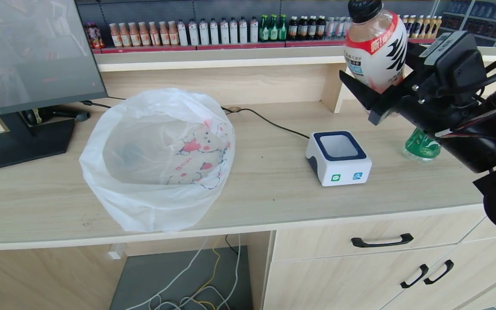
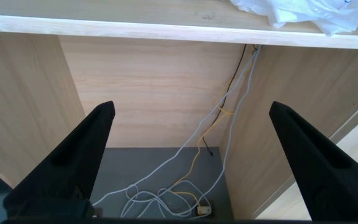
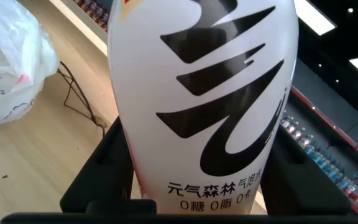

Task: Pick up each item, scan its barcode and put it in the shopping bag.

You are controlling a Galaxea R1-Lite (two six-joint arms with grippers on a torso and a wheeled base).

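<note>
The bottle (image 1: 375, 47), white with a black cap, is up in the air over the right end of the counter (image 1: 265, 193). The right gripper (image 1: 379, 92) is squeezed tight around its lower part, and it stands nearly straight up. Up close, its label has big black marks (image 3: 204, 106). Below it, to the left, sits the scanner (image 1: 338, 158), a small white box with a dark blue top. A green bottle (image 1: 421, 146) stands on the counter behind the gripper. The shopping bag (image 1: 101, 181) lies wide open left of the scanner, next to a monitor (image 1: 28, 51). The left gripper (image 2: 191, 109) is held up in front of the counter, fingers spread wide and holding nothing, with cables (image 2: 185, 180) on the floor beyond it.
</note>
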